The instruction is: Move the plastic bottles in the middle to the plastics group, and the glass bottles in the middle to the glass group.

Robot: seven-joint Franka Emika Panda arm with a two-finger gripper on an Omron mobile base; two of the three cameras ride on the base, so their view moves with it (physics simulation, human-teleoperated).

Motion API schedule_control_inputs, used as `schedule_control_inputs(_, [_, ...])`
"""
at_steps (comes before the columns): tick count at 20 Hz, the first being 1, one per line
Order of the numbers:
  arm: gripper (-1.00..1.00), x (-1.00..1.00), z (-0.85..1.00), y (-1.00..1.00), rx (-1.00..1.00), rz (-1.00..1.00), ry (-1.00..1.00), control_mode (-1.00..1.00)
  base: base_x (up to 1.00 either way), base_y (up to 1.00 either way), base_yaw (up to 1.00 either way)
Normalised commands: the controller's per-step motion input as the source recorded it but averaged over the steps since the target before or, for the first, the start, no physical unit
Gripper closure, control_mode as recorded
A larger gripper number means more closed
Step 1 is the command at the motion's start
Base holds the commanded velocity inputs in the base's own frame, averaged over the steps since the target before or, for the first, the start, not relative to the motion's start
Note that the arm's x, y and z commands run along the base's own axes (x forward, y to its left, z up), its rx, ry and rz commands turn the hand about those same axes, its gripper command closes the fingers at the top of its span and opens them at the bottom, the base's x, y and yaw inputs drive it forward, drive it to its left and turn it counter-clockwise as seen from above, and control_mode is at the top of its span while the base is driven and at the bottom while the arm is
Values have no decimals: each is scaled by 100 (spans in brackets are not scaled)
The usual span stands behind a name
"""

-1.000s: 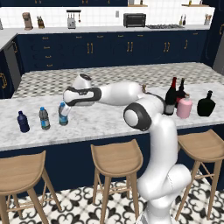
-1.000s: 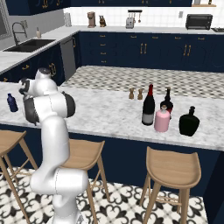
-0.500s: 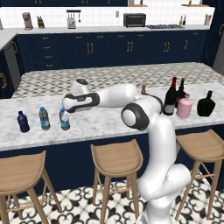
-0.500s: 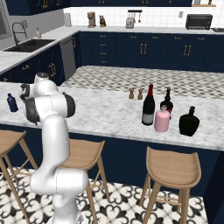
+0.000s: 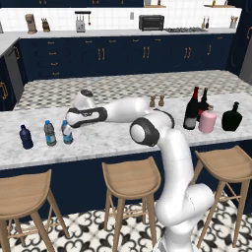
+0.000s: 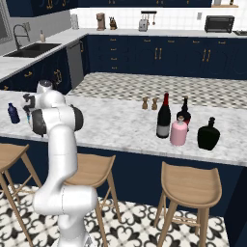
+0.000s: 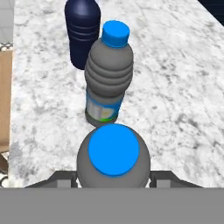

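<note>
My gripper [image 5: 68, 126] is shut on a small clear-grey plastic bottle [image 5: 67, 134] with a blue cap, at the counter's left end. In the hand view this bottle [image 7: 113, 154] sits between the two fingers [image 7: 65, 178]. Just beyond it stand a second water bottle [image 7: 107, 74] and a dark-blue bottle [image 7: 83, 30], the plastics group, also seen from the base as water bottle [image 5: 49, 133] and dark-blue bottle [image 5: 25, 137]. At the right stand the tall wine bottle [image 5: 191, 109] and the pink bottle [image 5: 207, 121], next to the black flask [image 5: 231, 117] and a dark slim-necked bottle [image 5: 203, 102].
Two small shakers [image 5: 156, 102] stand mid-counter. Three wooden stools [image 5: 130, 178] line the counter's front edge [image 5: 98, 156]. Marble between the two bottle groups lies bare but for the shakers. A sink [image 6: 29, 49] and cabinets sit behind.
The gripper has come down and a little left with the water bottle, bringing it close beside the other water bottle near the counter top.
</note>
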Motion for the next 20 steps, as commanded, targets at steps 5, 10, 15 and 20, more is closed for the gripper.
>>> schedule_control_inputs(5, [100,35,18,16,-2,0,0,-100,0,0,0])
schedule_control_inputs(10, [100,-28,-34,-14,0,1,-1,-100,0,0,0])
schedule_control_inputs(15, [100,-41,-72,-23,0,0,-10,-100,0,0,0])
schedule_control_inputs(20, [100,-4,-14,-10,3,0,-14,-100,0,0,0])
